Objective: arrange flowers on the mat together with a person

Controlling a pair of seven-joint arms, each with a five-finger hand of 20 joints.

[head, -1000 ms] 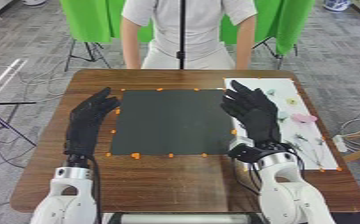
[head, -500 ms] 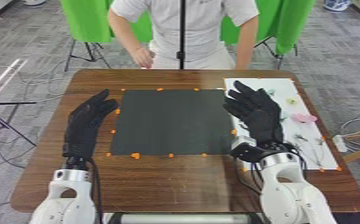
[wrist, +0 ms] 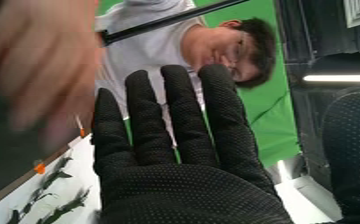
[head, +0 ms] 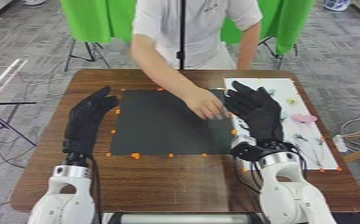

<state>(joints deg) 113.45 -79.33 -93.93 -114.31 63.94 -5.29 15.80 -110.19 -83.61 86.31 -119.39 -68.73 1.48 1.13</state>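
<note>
I'd call this a robotics lab: grey carpet tiles (head: pixel 25 47) on the floor, loose cables (head: pixel 6 159) trailing over them, green backdrop cloths (head: pixel 88 22) past my table (head: pixel 163 182), black tripod stands (head: pixel 91 49), a bright strip light (wrist: pixel 341 78).

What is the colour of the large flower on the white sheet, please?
The large flower is pink; it shows best in the head view.
</note>
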